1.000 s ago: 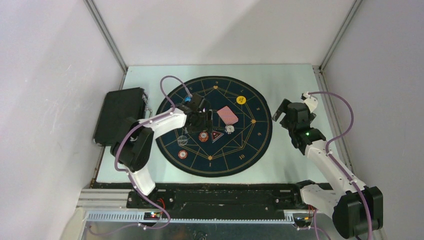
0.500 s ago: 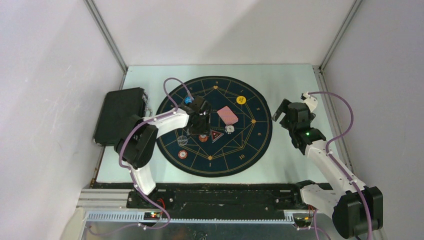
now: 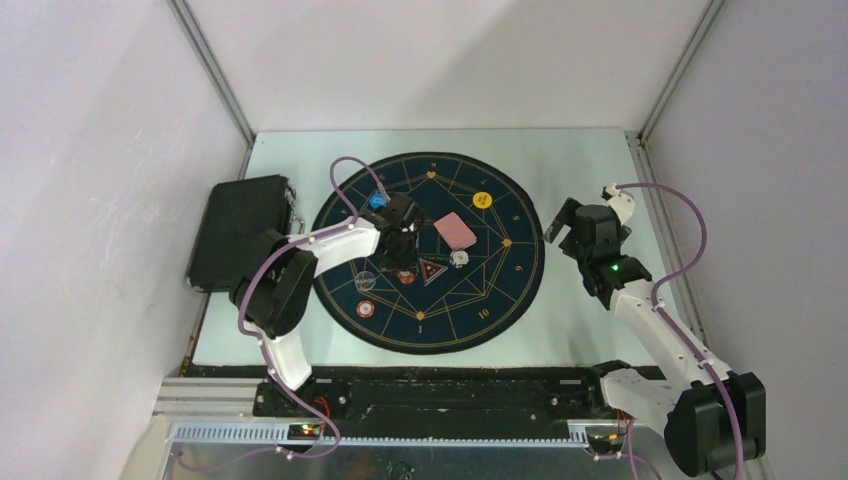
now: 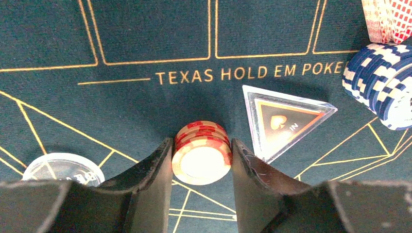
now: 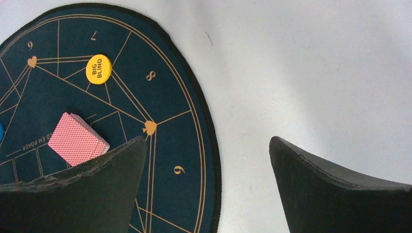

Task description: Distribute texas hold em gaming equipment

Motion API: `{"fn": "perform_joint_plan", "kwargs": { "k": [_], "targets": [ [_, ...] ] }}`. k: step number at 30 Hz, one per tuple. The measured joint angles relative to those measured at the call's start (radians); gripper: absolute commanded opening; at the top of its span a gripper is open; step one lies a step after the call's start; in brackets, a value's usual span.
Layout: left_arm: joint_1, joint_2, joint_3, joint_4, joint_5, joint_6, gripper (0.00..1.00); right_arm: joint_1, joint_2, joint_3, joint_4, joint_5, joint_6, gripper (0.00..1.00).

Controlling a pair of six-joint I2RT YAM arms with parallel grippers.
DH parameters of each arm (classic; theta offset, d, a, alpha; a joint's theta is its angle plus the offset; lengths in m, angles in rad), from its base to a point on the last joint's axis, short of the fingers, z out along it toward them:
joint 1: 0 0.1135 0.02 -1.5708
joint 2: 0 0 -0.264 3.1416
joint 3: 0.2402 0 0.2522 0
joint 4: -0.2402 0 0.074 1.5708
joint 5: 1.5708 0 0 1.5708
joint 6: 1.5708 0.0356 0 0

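The left hand (image 4: 201, 146) is down on the round mat (image 3: 500, 290), a little toward the arms from the mat's centre. Its two fingers press against opposite sides of the red-and-white chip stack (image 4: 201, 162). From the wrist view I read that as clamped on the stack, which sits flat on the mat. The right hand (image 5: 208, 141) hangs with its fingers wide apart and nothing between them, just off the mat's right edge over the bare desk (image 5: 316, 73).

The rest of the set is also on the mat. The triangular token (image 4: 279, 121) lies closer to the centre than the gripped stack. The blue chips (image 4: 379, 87) and the card deck (image 5: 77, 138) lie beyond it. The yellow big-blind chip (image 5: 98, 69) sits out toward the mat's far right rim, and a clear chip (image 4: 63, 169) sits toward its left side.

My worry is the grip. The fingers seem to hold the stack high on its sides, so the bottom chips may not be pinched at all. They could slide off or scatter across the mat on the lift. An off-centre squeeze could also tilt the whole stack and spill it. The finger on the centre side stands near the token's corner, so a sideways move before the stack is well clear of the mat may nudge the token out of place.
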Motion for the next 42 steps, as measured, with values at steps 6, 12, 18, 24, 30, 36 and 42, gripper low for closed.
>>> {"fn": "perform_joint_plan", "kwargs": {
  "k": [6, 12, 18, 24, 30, 36, 42],
  "targets": [
    [-0.001, 0.0, 0.0, -0.001, -0.004, 0.0, 0.33, 0.0, 0.0, 0.0, 0.0, -0.003, 0.0, 1.0],
    [-0.005, -0.001, 0.005, -0.009, -0.019, 0.0, 0.33, -0.003, 0.003, 0.0, 0.0, -0.007, 0.0, 1.0],
    [-0.005, -0.006, 0.006, -0.009, -0.022, -0.001, 0.32, -0.003, 0.006, 0.0, 0.0, -0.008, 0.0, 1.0],
    [-0.007, -0.015, 0.006, -0.015, -0.024, 0.0, 0.31, -0.003, 0.006, 0.0, 0.0, -0.01, 0.0, 1.0],
    [-0.007, -0.037, 0.006, -0.017, -0.026, 0.0, 0.3, -0.004, 0.006, 0.0, 0.0, -0.014, 0.0, 1.0],
    [-0.007, -0.04, 0.006, -0.03, -0.046, 0.0, 0.26, -0.004, 0.006, 0.0, 0.0, -0.016, 0.0, 1.0],
    [0.002, -0.051, 0.019, -0.047, -0.067, 0.0, 0.22, -0.004, 0.006, 0.0, 0.0, -0.018, 0.0, 1.0]
  ]
}}
